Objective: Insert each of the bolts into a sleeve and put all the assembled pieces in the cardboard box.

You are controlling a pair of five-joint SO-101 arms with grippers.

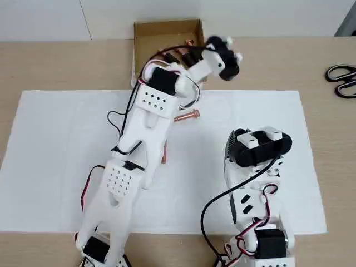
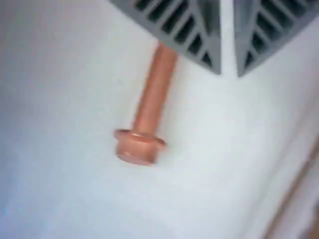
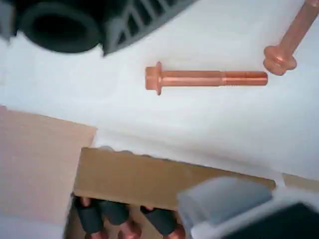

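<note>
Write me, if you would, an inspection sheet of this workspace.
Surface: wooden table, white paper sheet across it.
Job's things: two loose bolts on the paper; cardboard box at the paper's far edge, at least three sleeved bolts inside.
Clutter: scissors at the table's edge.
Grippers: left gripper open by a narrow gap, nothing between; right gripper folded back over the paper, state unclear.
Cables: red, white and black wires along both arms; one black cable loops over the paper.
Surroundings: pale wall beyond the table.
</note>
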